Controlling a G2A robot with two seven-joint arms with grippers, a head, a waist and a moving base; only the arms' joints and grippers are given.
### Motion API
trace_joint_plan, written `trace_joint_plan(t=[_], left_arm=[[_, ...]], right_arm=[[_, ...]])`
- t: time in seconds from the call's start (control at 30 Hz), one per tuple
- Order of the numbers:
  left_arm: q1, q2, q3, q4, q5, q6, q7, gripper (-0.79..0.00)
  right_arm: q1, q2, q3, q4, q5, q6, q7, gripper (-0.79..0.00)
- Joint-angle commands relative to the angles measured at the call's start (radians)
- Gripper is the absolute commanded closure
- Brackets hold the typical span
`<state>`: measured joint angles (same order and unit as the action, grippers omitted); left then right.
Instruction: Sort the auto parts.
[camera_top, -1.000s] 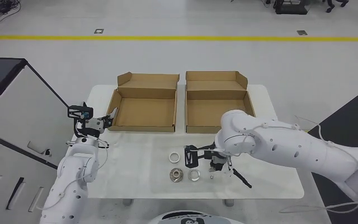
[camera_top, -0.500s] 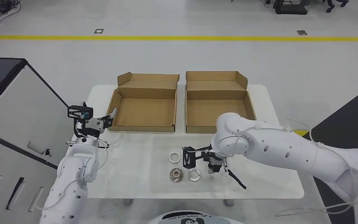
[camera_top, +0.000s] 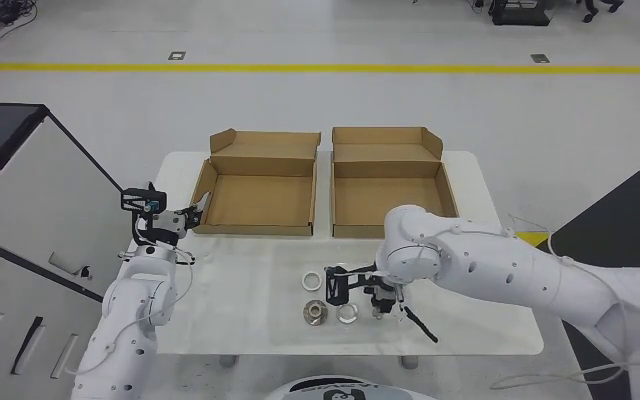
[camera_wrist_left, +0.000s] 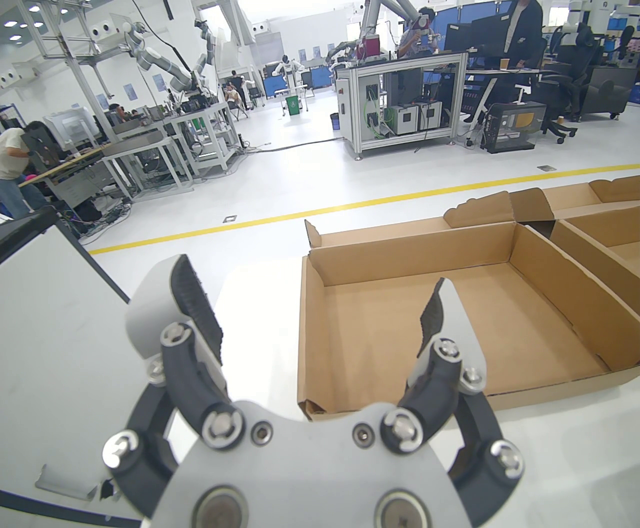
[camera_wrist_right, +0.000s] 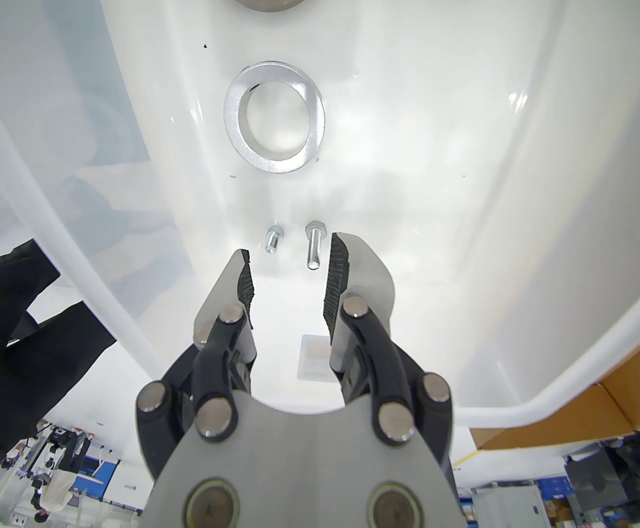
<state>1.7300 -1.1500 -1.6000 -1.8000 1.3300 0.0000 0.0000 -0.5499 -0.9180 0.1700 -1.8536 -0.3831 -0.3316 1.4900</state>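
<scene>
The right gripper (camera_wrist_right: 291, 248) hangs low over the white table (camera_wrist_right: 425, 200) with its fingers partly spread and nothing between them. Two bolts stand just off its fingertips. The long bolt (camera_wrist_right: 314, 247) stands close beside the pad of one finger, just inside the gap. The short bolt (camera_wrist_right: 273, 239) stands just beyond the tip of the other finger. Both stand upright on their heads, side by side. Their long axes run along the gripper's own reach, with the hex heads down on the table and the threaded ends pointing up. The fingers would therefore close across the shanks, and probably on both bolts unless the gripper shifts toward one of them. The left gripper (camera_wrist_left: 310, 280) is spread wide and empty, well apart from the parts at the corner of a cardboard box (camera_wrist_left: 450, 310), so the right arm is clearly the nearer one.
</scene>
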Motion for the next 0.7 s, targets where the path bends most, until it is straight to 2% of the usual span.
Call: trace_joint_plan(t=[0.0, 0.67], left_arm=[[0.000, 0.000, 0.000, 0.000, 0.000, 0.000, 0.000, -0.785], [0.000, 0.000, 0.000, 0.000, 0.000, 0.000, 0.000, -0.785]], right_arm=[[-0.002, 0.000, 0.000, 0.002, 0.000, 0.003, 0.003, -0.360], [-0.011, -0.007, 0.000, 0.031, -0.016, -0.006, -0.006, -0.351]])
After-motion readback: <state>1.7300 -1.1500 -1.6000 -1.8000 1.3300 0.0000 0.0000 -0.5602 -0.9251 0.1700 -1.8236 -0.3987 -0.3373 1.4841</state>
